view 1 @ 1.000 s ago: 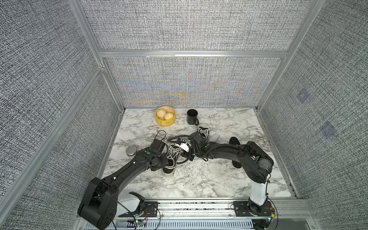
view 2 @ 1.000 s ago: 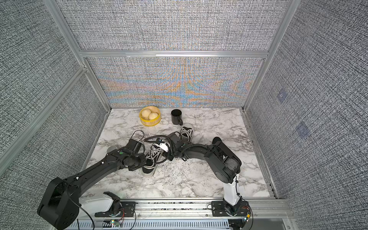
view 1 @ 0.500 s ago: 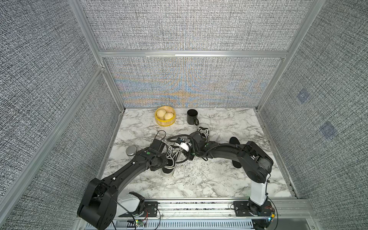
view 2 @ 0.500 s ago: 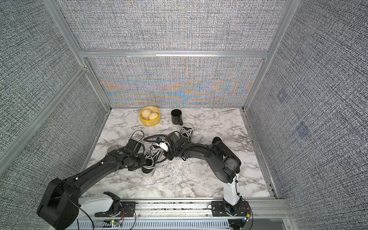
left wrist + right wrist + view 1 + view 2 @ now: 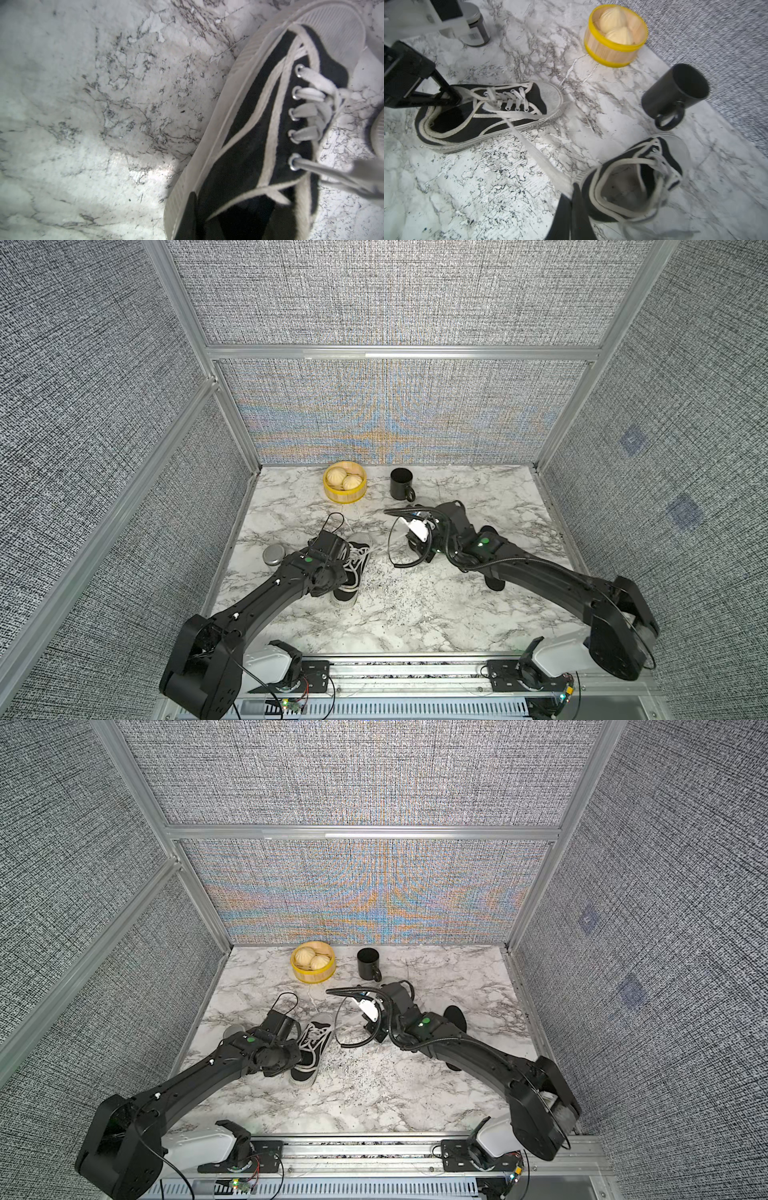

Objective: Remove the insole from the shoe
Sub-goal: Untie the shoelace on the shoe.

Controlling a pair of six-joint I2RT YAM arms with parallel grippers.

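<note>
Since a second ago our right arm has pulled away from the black low-top sneaker (image 5: pixel 352 572) and swung out to our right, and its jaws have closed; the sneaker stands where it was, upright on its sole, left of the middle of the marble table (image 5: pixel 415 614); our left gripper (image 5: pixel 453 99) is clamped on its collar, pinning it; the opening is dark, so we cannot tell whether an insole sits inside. Our right gripper (image 5: pixel 572 197) hangs beside the second sneaker (image 5: pixel 639 178), tips pressed together, seemingly pinching the white shoelace (image 5: pixel 529 143) that runs straight back to the first sneaker's eyelets; we judge this loosens the lacing to widen the mouth, a preparation and not the removal itself; one black insole (image 5: pixel 491 531) lies flat on the marble under our right forearm, well apart from both grippers; that one, we take it, is already out.
</note>
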